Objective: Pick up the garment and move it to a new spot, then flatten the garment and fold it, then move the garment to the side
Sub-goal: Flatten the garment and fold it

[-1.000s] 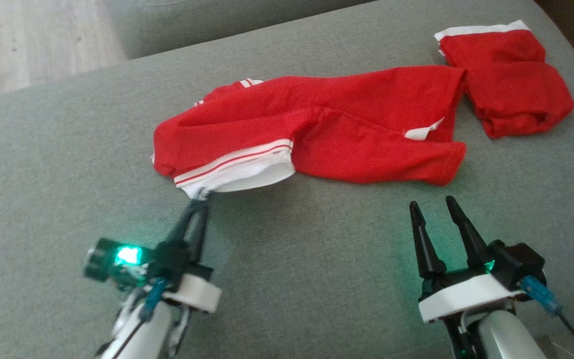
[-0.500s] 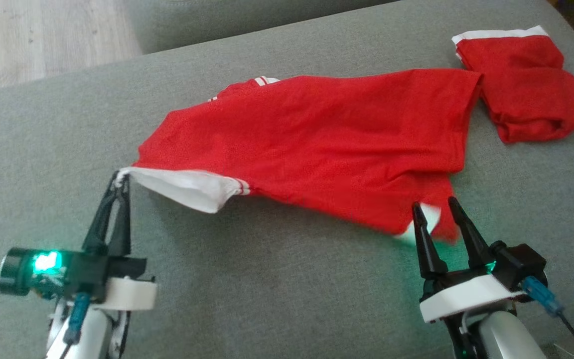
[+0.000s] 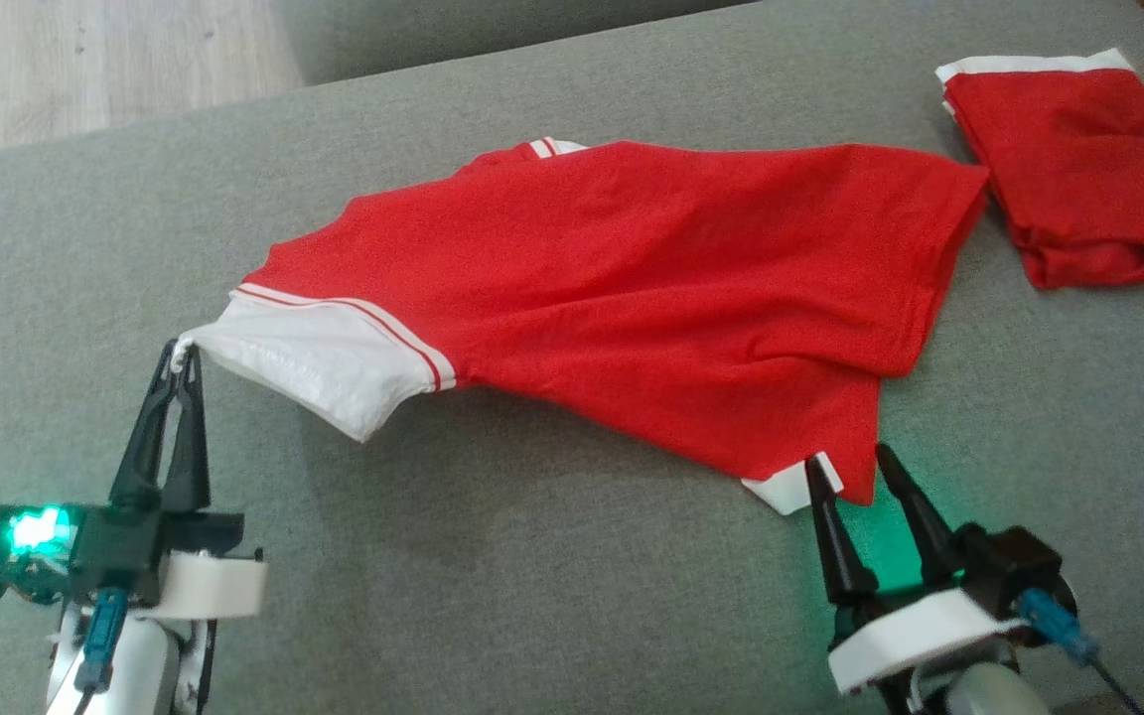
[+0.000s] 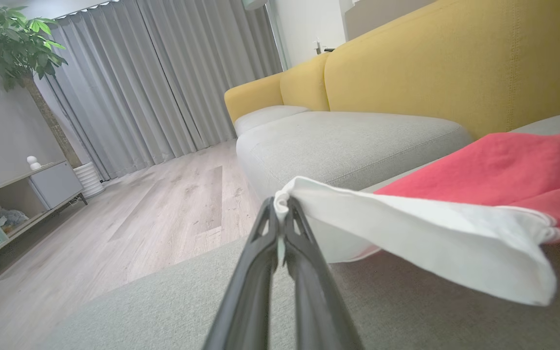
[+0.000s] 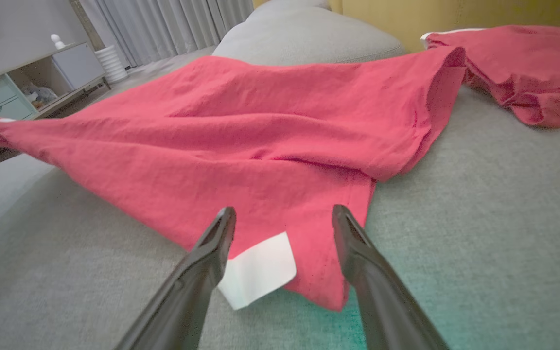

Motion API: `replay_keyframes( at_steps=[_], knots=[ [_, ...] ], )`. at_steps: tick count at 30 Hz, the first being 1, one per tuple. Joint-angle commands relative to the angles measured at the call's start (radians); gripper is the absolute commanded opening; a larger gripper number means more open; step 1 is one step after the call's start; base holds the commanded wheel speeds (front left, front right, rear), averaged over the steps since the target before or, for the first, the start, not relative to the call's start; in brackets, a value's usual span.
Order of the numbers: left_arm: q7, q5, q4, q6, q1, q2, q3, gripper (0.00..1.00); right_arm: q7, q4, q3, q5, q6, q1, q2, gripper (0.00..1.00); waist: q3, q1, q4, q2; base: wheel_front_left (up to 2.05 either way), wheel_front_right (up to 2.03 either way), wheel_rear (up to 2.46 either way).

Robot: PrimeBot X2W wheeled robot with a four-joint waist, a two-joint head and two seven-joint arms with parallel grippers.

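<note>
Spread across the grey sofa cushion (image 3: pixel 532 576): a red jersey (image 3: pixel 632 288) with white sleeves, long axis running roughly straight from left to right. Shoulder end pointing left, hem pointing right, just beside a folded red garment (image 3: pixel 1078 169) on the same cushion. At the left gripper (image 3: pixel 180 350), jaws pinched tight on the tip of the white sleeve (image 3: pixel 324 362), holding it slightly clear of the cushion. At the right gripper (image 3: pixel 847 459), jaws spread wide with nothing between them, tips straddling the jersey's near corner beside a small white patch (image 3: pixel 786 489). Behind, a yellow backrest (image 4: pixel 455 63).
</note>
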Motion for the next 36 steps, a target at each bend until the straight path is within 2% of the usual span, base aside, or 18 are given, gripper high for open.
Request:
replay_keyframes(
  at_steps=[1, 8, 27, 30, 31, 32, 33, 36],
  knots=[
    [-0.005, 0.002, -0.033, 0.006, -0.041, 0.033, 0.046, 0.00, -0.004, -0.029, 0.027, -0.009, -0.001, 0.003, -0.015, 1.00, 0.003, 0.0000, 0.004, 0.0000, 0.00, 0.00, 0.00],
    [-0.005, 0.003, -0.032, -0.004, -0.059, 0.043, 0.055, 0.00, -0.004, -0.031, 0.043, -0.031, -0.001, 0.059, -0.048, 1.00, 0.015, 0.0000, 0.007, 0.0000, 0.00, 0.00, 0.00],
    [-0.005, 0.016, -0.025, -0.022, -0.068, 0.036, 0.040, 0.00, -0.004, 0.045, 0.048, -0.080, -0.001, 0.023, -0.042, 0.99, 0.008, 0.0000, 0.037, 0.0000, 0.00, 0.00, 0.00],
    [-0.005, 0.017, -0.024, -0.022, -0.069, 0.035, 0.039, 0.00, -0.004, 0.051, 0.053, -0.081, -0.001, 0.017, -0.044, 0.84, 0.009, 0.0000, 0.039, 0.0000, 0.00, 0.00, 0.00],
    [-0.005, 0.017, -0.024, -0.022, -0.070, 0.036, 0.040, 0.00, -0.004, 0.053, 0.056, -0.080, -0.001, 0.014, -0.044, 0.65, 0.010, 0.0000, 0.039, 0.0000, 0.00, 0.00, 0.00],
    [-0.005, 0.017, -0.024, -0.023, -0.072, 0.037, 0.041, 0.00, -0.004, 0.058, 0.063, -0.078, -0.001, 0.009, -0.045, 0.28, 0.012, 0.0000, 0.040, 0.0000, 0.00, 0.00, 0.00],
    [-0.005, 0.017, -0.024, -0.023, -0.073, 0.037, 0.041, 0.00, -0.004, 0.063, 0.066, -0.076, -0.001, 0.007, -0.045, 0.04, 0.013, 0.0000, 0.039, 0.0000, 0.00, 0.00, 0.00],
    [-0.005, 0.018, -0.025, -0.022, -0.074, 0.038, 0.042, 0.00, -0.004, 0.070, 0.072, -0.073, -0.001, 0.002, -0.045, 0.00, 0.014, 0.0000, 0.038, 0.0000, 0.00, 0.00, 0.00]
  ],
)
